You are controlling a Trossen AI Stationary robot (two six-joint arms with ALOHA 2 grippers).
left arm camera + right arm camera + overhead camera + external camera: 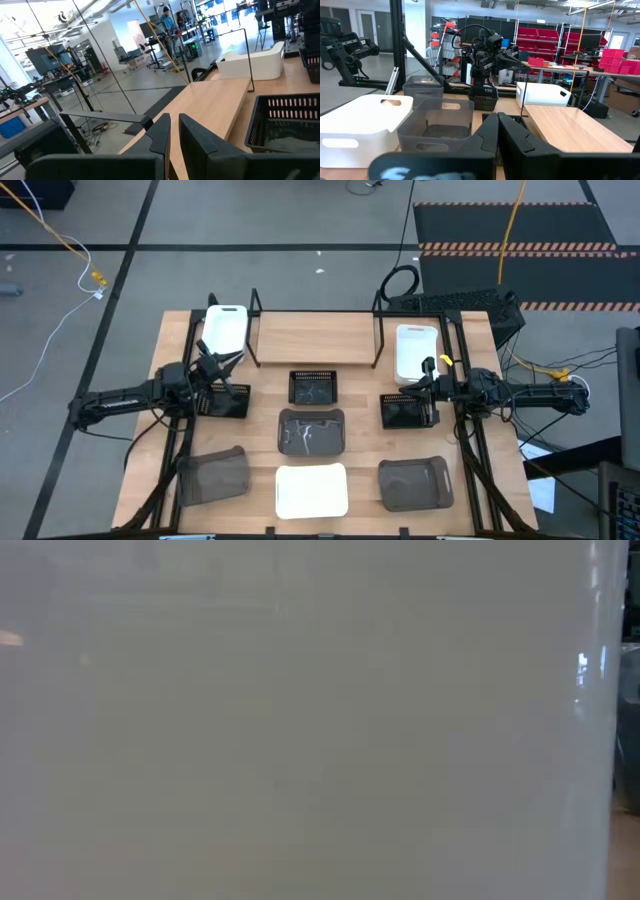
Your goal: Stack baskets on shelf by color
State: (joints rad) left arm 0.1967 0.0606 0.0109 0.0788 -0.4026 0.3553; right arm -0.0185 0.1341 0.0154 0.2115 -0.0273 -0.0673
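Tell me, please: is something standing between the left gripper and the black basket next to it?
Nothing visible does. In the high view the left gripper hovers right at the black basket on the table's left side, with no other thing between them. The white basket lies beyond, toward the shelf.

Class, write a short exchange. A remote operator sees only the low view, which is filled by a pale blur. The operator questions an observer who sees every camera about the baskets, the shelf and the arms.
Operator: My picture is all pale. What is blocking it?
Observer: Probably the front white basket, which the high view shows midway along the table's front edge.
Operator: Is anything stacked yet?
Observer: No. The shelf board is bare, with the left white basket and the right white basket standing beside its ends.
Operator: Where are the arms?
Observer: The left gripper is beside the left black basket. The right gripper, shut and empty, is beside the right black basket.
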